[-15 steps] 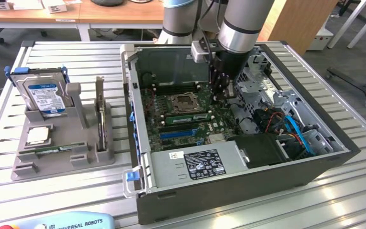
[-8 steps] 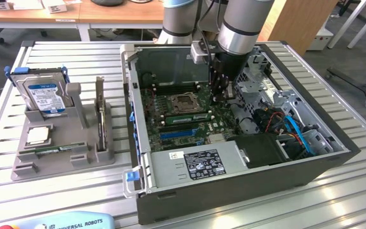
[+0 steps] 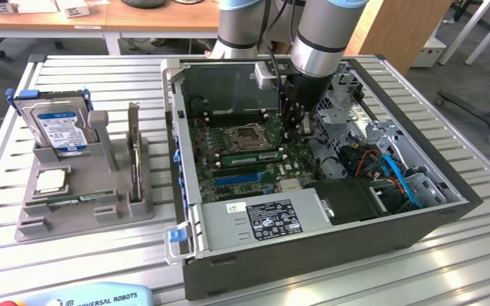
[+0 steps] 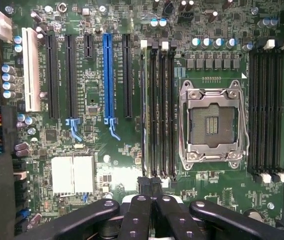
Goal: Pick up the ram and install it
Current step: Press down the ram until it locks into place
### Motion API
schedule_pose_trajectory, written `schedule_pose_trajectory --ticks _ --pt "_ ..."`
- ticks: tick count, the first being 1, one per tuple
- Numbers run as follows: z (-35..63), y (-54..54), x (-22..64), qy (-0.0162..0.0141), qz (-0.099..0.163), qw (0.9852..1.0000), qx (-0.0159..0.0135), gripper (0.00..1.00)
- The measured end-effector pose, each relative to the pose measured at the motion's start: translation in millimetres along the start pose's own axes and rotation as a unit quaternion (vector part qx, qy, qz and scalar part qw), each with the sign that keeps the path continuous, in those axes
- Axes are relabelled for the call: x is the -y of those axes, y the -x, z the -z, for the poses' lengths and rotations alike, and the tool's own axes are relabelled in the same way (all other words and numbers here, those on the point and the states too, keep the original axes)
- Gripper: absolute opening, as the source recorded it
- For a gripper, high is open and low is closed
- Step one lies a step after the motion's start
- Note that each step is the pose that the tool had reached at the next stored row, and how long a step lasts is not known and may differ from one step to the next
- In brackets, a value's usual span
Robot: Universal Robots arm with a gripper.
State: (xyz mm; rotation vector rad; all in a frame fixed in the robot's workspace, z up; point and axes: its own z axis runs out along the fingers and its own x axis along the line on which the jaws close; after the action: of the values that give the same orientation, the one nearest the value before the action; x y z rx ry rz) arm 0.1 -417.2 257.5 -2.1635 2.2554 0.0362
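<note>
The ram (image 3: 249, 155) is a thin green stick standing on edge in a memory slot beside the empty CPU socket (image 3: 247, 135), inside the open computer case. In the wrist view the ram (image 4: 144, 110) fills the outermost slot of the bank next to the socket (image 4: 211, 122). My gripper (image 3: 295, 135) reaches down into the case over the motherboard. Its black fingertips (image 4: 150, 184) are shut together at one end of that slot bank, with nothing between them. Whether they touch the ram I cannot tell.
A grey holder (image 3: 83, 220) at the exterior view's left carries a hard drive with a blue label (image 3: 58, 127), a dark expansion card (image 3: 133, 150) and a thin green strip (image 3: 58, 203). The case walls (image 3: 313, 255), power supply (image 3: 262, 220) and cables (image 3: 390, 172) surround the motherboard.
</note>
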Motion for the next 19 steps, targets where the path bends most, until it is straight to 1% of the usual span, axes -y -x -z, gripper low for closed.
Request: schedule_pose_trajectory --ticks 14,19 --pt "-11.3 -0.3 0.1 -0.0002 -0.007 1.0 0.0001 0.1" --pt "-11.9 -0.3 0.1 -0.0002 -0.007 1.0 0.0 0.1"
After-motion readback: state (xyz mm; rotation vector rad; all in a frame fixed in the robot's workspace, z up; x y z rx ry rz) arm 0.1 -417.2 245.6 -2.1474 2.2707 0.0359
